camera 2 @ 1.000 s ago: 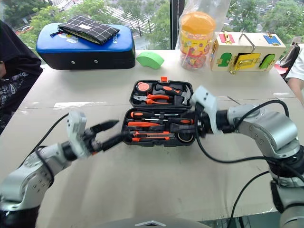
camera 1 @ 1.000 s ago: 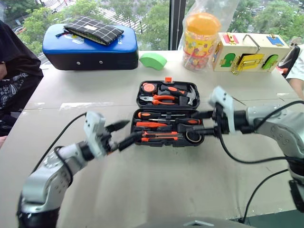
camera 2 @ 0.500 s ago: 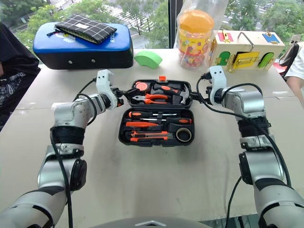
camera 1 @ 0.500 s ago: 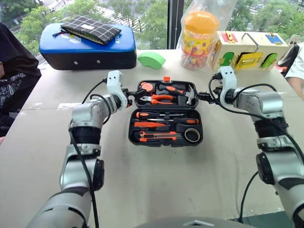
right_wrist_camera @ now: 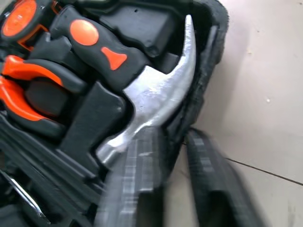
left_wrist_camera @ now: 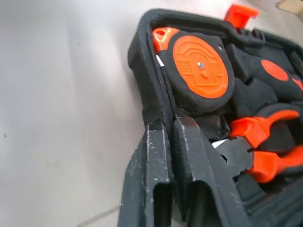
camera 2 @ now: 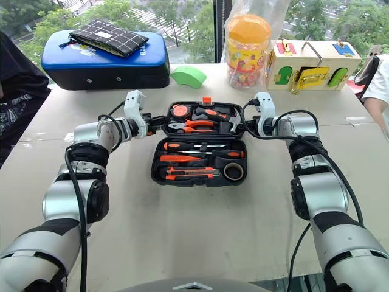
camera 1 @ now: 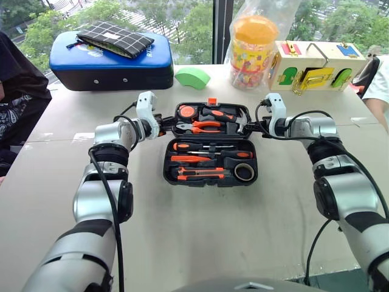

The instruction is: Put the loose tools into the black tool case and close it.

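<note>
The black tool case (camera 1: 210, 181) lies open mid-table, its orange latch (camera 1: 214, 101) on the far edge. The near half holds two long screwdrivers (camera 1: 196, 146) (camera 1: 193, 159) and the utility knife (camera 1: 203, 174). A tape measure (left_wrist_camera: 201, 68), pliers (camera 1: 208, 126) and a hammer (right_wrist_camera: 156, 97) sit in the far half. My left gripper (camera 1: 167, 123) is shut on the far half's left rim (left_wrist_camera: 142, 71), which runs between its fingertips (left_wrist_camera: 156, 142). My right gripper (camera 1: 258, 126) is part open around the far half's right rim (right_wrist_camera: 203, 80).
A blue-topped case (camera 1: 112, 61) with a checked pouch (camera 1: 115, 38) stands far left. A green block (camera 1: 192, 77), an orange-lidded jar (camera 1: 255, 45) and a wooden latch box (camera 1: 319, 66) line the back. People sit at the left edge (camera 1: 15, 79) and the right edge (camera 1: 380, 85).
Both arms have stretched forward from the near half of the case to the sides of its far half. The left gripper, open before, has closed on the rim; the right is still part open around it.
</note>
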Action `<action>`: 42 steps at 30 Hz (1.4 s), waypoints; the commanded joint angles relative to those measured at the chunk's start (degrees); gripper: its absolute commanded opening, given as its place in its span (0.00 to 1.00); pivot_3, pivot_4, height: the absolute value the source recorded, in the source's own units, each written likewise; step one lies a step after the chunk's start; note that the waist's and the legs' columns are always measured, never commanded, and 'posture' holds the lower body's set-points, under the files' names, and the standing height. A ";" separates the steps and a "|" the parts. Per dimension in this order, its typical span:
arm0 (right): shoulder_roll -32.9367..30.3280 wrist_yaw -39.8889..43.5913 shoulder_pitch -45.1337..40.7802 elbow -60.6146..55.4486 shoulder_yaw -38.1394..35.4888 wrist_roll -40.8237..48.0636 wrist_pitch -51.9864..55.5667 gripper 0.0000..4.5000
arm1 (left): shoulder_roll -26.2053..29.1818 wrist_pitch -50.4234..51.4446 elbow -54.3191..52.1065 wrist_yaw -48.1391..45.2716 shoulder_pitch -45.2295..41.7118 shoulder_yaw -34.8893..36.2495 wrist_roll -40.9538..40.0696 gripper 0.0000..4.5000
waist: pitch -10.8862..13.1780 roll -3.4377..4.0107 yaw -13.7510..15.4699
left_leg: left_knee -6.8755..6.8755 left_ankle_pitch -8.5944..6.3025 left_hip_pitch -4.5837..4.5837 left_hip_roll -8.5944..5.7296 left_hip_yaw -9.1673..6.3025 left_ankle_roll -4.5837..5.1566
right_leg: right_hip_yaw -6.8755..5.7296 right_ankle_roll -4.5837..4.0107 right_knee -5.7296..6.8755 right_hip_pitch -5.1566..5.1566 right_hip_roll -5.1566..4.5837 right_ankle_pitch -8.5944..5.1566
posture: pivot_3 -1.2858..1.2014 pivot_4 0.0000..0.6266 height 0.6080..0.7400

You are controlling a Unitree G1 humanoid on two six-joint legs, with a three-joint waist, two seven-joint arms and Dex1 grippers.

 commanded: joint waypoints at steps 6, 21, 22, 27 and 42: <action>-2.36 4.36 9.10 -20.62 1.50 -2.07 -7.38 0.02 | -2.02 -10.69 -19.34 -4.97 7.07 1.05 -0.22 0.00 | 0.03 0.04 0.23 | -0.06 -0.01 -0.10 -0.05 -0.17 -0.01 | -0.02 0.01 -0.02 -0.05 -0.07 0.01 | 0.52 0.24 1.00; -13.43 1.26 42.31 -66.76 -2.61 -5.43 -15.97 0.02 | 4.61 -45.75 -42.42 -10.29 31.99 -3.82 10.47 0.00 | 0.10 0.11 2.13 | -0.30 -0.02 -0.14 -0.13 -0.34 -0.03 | -0.06 0.00 -0.64 0.11 -0.19 0.01 | 0.52 0.24 1.00; -14.23 1.15 43.87 -68.13 -2.81 -5.78 -16.40 0.02 | 5.39 -45.24 -43.36 -11.15 32.74 -3.62 9.87 0.00 | 0.11 0.13 2.33 | -0.30 -0.02 -0.14 -0.13 -0.34 -0.02 | -0.06 0.00 -0.65 0.11 -0.19 0.01 | 0.52 0.24 1.00; -23.45 5.54 55.56 -77.94 -6.24 -5.46 -13.41 0.24 | 19.15 -9.23 -52.81 -23.48 37.77 2.90 -10.49 0.25 | 0.11 0.14 1.34 | -0.16 -0.02 -0.16 -0.07 -0.35 0.02 | -0.02 -0.02 -0.50 0.08 -0.21 -0.02 | 0.52 0.24 1.00; -30.57 12.29 66.28 -96.48 -7.08 14.21 3.71 0.00 | 35.20 17.20 -64.13 -36.73 44.01 7.85 -29.55 0.01 | 0.39 0.27 1.27 | -0.28 -0.18 -0.06 0.20 -0.37 0.21 | -0.15 -0.21 -0.62 0.06 -0.21 -0.22 | 0.52 0.24 1.00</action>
